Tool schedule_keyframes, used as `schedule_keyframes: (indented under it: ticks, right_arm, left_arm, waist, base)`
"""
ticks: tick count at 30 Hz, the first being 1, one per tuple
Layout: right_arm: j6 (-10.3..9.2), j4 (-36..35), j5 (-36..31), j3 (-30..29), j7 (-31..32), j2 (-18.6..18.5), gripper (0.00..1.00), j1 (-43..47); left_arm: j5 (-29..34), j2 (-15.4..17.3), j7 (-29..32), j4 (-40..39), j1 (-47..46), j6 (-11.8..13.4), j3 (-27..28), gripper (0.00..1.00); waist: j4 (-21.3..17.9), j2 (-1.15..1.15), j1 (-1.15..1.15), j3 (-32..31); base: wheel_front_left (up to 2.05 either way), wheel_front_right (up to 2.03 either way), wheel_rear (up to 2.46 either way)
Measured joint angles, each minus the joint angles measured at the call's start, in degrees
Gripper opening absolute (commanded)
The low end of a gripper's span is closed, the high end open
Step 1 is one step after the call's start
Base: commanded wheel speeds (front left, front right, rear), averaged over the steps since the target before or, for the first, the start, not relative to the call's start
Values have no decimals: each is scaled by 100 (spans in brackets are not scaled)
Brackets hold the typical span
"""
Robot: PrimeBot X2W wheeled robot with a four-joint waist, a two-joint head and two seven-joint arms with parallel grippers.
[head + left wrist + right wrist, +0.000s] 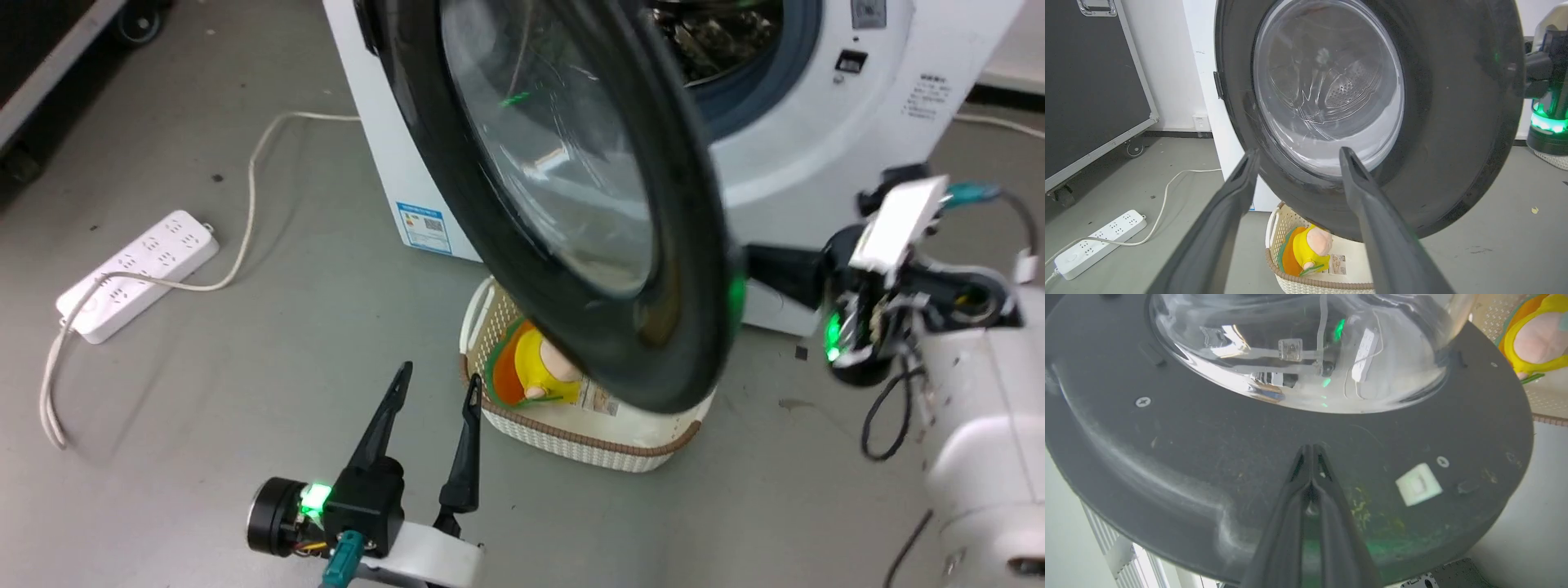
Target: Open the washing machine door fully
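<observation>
Door position: the washing machine door [571, 204] stands partly swung out from the washing machine [816, 147], hinged at the head view's left. Its lower rim hangs over a woven basket [571, 445] on the floor.
Right hand: the right hand [1310, 450] has its fingers pressed together and grips nothing. Its tips seem to rest on the door's inner black face, between the glass bulge and the rim.
Left hand: the left hand [439, 376] is spread wide and empty, low before the door's outer face and apart from it.
Step in hand: probably pushing the door wider from its inner side.
Doing it well: push near the free rim, far from the hinge, and follow the door's arc rather than a straight line. Stay off the glass and the small white block [1419, 484], and hold the left hand clear of the sweep.
Slip risk: the inner face looks smooth and scuffed, so closed tips may skid.
Door make-up: a glossy black ring around a clear, reflective, domed bowl.
Machine: white panels, perforated steel drum, grey-blue gasket.
Basket: pale openwork weave with a soft yellow plush toy [539, 367] inside.
</observation>
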Motion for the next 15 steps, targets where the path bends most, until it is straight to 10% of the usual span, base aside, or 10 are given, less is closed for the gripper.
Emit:
schedule_keyframes:
  ticks: [15]
  right_arm:
    - [0, -909, 2575, 3161, -886, 27, 0, 1290]
  left_arm:
    - [-107, -1, 0, 133, 148, -40, -159, 100]
  waist:
    - [285, 0, 1, -177]
  base:
    - [0, 0, 0]
